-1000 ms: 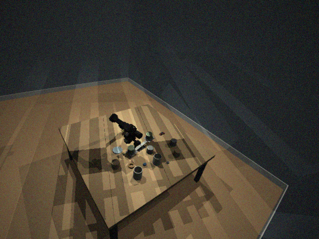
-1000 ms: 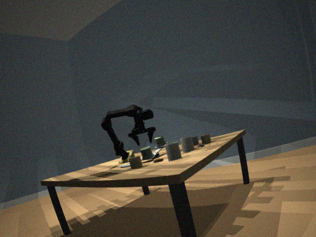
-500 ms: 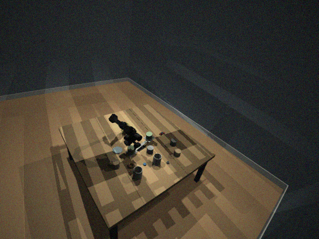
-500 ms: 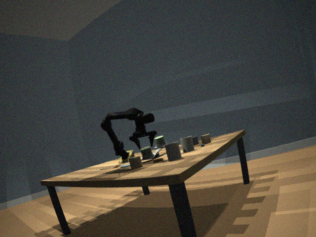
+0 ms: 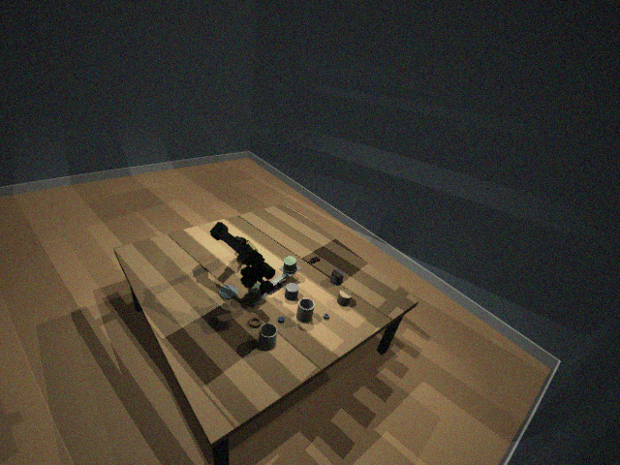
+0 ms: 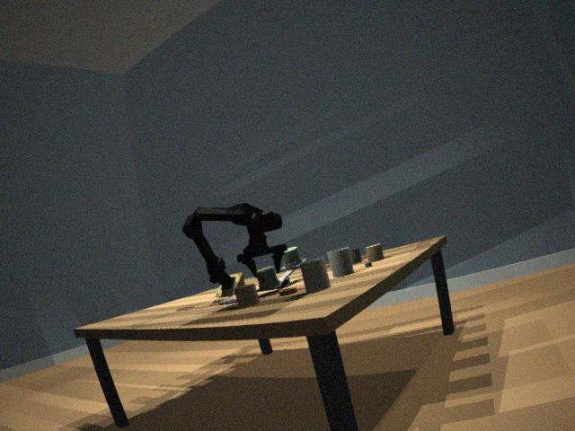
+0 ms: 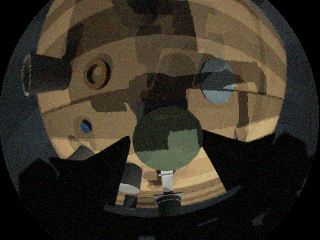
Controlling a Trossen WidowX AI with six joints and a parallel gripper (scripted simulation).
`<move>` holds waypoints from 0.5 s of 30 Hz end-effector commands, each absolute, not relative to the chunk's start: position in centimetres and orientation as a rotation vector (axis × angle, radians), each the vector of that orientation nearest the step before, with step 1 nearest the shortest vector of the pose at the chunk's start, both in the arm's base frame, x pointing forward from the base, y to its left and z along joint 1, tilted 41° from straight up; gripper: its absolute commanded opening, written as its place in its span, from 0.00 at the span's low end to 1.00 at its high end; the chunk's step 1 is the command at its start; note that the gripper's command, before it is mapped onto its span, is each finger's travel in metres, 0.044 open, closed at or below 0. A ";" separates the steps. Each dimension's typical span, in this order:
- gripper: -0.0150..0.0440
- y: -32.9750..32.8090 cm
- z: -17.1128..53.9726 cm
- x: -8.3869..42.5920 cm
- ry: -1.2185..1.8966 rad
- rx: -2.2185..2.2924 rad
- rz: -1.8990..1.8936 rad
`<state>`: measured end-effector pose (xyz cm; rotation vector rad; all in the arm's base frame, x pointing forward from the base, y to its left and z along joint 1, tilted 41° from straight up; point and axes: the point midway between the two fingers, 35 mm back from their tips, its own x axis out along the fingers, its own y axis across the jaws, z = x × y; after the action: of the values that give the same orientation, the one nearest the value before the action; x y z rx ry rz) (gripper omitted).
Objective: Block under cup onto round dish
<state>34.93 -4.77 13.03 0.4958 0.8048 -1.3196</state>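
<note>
With jaws spread wide and empty, the gripper (image 7: 167, 160) hangs directly above the lower green cup (image 7: 167, 136) on the balance (image 5: 280, 281), apparently lined up to lift it, the round dish (image 7: 218, 82) lying just beyond.

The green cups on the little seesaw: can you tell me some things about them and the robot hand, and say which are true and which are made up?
1. The gripper is open and holds nothing. True.
2. The gripper hangs above the lower green cup. True.
3. Both green cups sit level. False: the other green cup sits higher in the exterior view.
4. A cup stands on the round dish. False: the dish is bare in the wrist view.
5. The fingers already squeeze the cup. False: they stand apart above it.
</note>
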 end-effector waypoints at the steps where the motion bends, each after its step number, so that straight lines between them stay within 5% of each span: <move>1: 1.00 -5.3 12.6 34.8 0.804 0.488 -1.320; 11: 1.00 -6.2 11.6 34.7 0.803 0.487 -1.321; 15: 0.86 -6.2 11.6 34.7 0.803 0.487 -1.321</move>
<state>34.84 -6.10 11.59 0.4938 0.8040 -1.3215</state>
